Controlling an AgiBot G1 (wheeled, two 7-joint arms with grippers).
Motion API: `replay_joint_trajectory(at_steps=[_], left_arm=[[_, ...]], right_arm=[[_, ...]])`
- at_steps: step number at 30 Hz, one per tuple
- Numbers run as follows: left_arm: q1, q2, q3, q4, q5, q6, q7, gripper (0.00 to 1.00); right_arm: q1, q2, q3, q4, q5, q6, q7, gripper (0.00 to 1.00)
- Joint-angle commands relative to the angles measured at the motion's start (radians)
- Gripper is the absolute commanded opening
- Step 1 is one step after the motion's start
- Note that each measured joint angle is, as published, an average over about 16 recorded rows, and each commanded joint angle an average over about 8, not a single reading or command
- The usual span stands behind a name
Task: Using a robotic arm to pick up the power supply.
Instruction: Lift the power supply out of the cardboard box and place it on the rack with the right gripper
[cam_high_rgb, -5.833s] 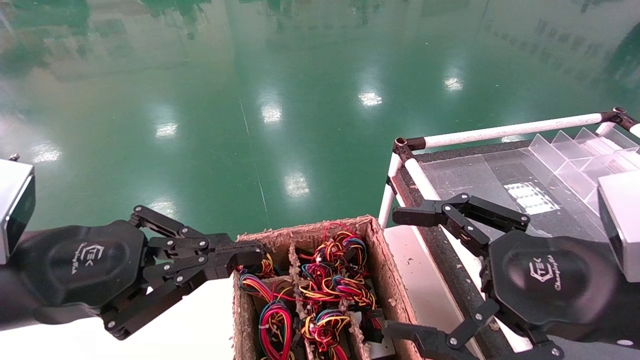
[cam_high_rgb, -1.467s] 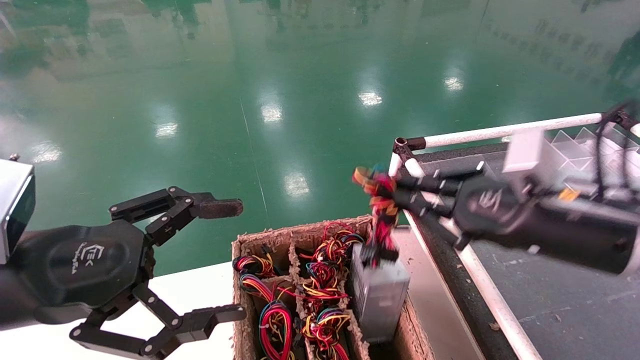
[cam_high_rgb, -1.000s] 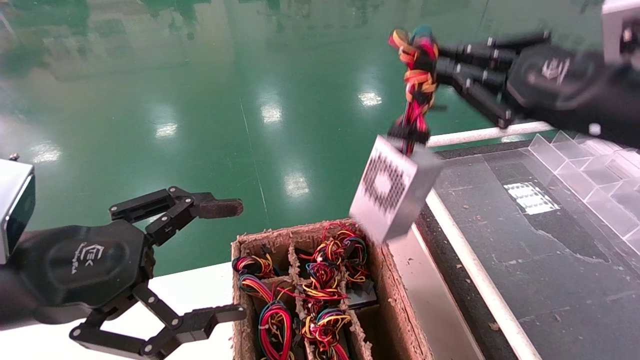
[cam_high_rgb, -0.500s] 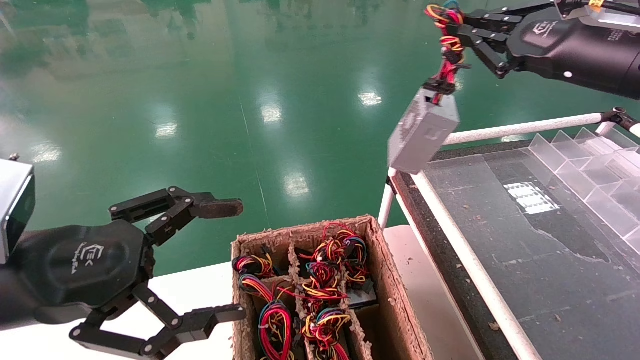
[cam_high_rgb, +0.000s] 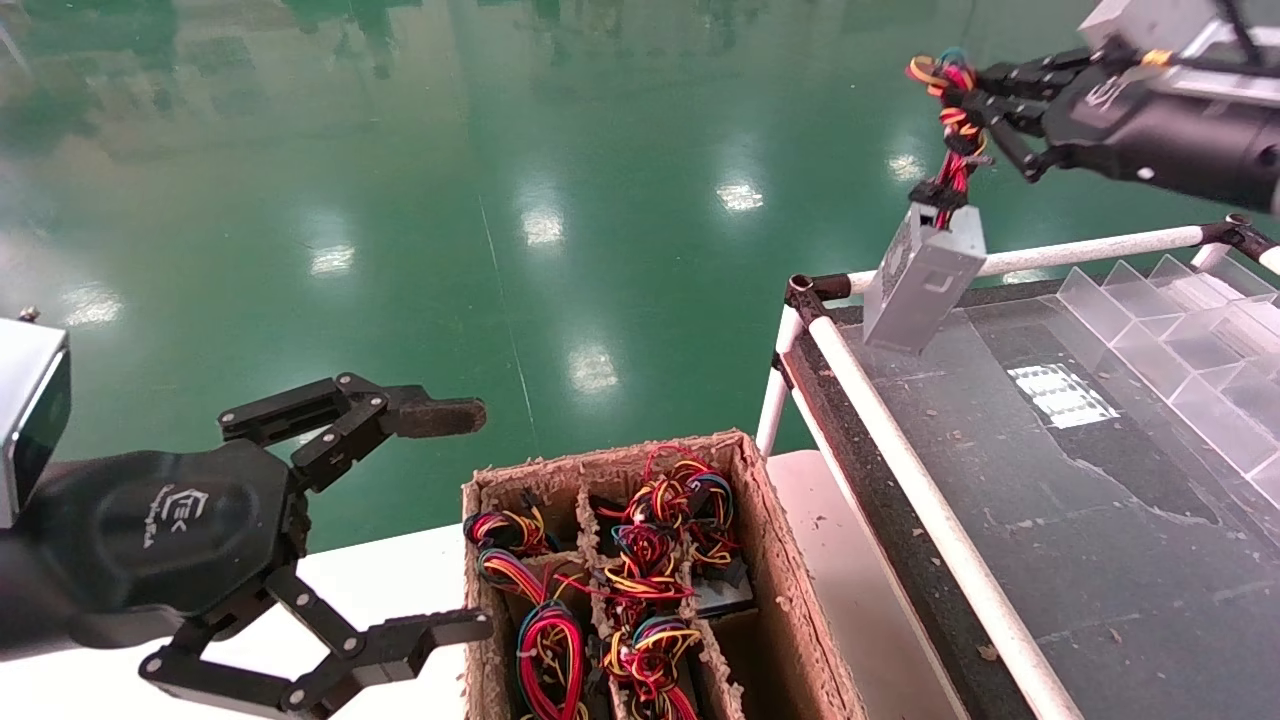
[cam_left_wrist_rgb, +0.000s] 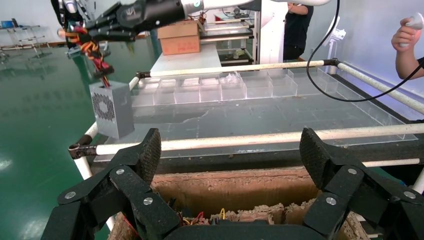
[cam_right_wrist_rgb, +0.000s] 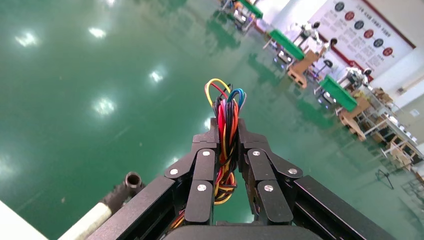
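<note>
- The small grey metal power supply (cam_high_rgb: 922, 283) hangs clear of the black conveyor surface (cam_high_rgb: 1050, 480).
- At its 3 o'clock, clear plastic dividers (cam_high_rgb: 1180, 330) block.
- A white tube rail (cam_high_rgb: 1040, 256) crosses behind it.

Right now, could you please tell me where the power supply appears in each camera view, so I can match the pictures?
Head view: the power supply hangs by its wire bundle from the right tool, over the white rail.
Left wrist view: the box hangs above the same rail's corner.
Right wrist view: box not in view; only the wires clamped in the tool.
Shared landmark: the wire bundle.
</note>
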Motion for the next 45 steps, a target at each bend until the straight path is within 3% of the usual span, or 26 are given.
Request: replay_joint_trajectory(at_steps=[1,13,23,25,30,32,45], left_arm=[[0.0,0.0,0.0,0.0,0.0,0.0,0.0,1.0],[0.0,0.0,0.0,0.0,0.0,0.0,0.0,1.0],[0.0,0.0,0.0,0.0,0.0,0.0,0.0,1.0],[0.0,0.0,0.0,0.0,0.0,0.0,0.0,1.0],[0.0,0.0,0.0,0.0,0.0,0.0,0.0,1.0],[0.0,0.0,0.0,0.0,0.0,0.0,0.0,1.0],[0.0,0.0,0.0,0.0,0.0,0.0,0.0,1.0]], right_arm=[[0.007,-0.013,-0.007,-0.031,-0.012,0.017,-0.025,0.0],[0.018,-0.094,-0.013,-0.109,-0.021,0.042,-0.082,0.0],[0.012,-0.131,-0.01,-0.143,-0.017,0.121,-0.115,0.02],[0.011,-0.137,-0.01,-0.147,-0.017,0.141,-0.119,0.17],[0.011,-0.152,-0.013,-0.153,-0.021,0.19,-0.13,0.8],[0.012,-0.156,-0.014,-0.153,-0.024,0.201,-0.133,0.98],[0.022,-0.145,-0.02,-0.156,-0.032,0.167,-0.14,1.0]])
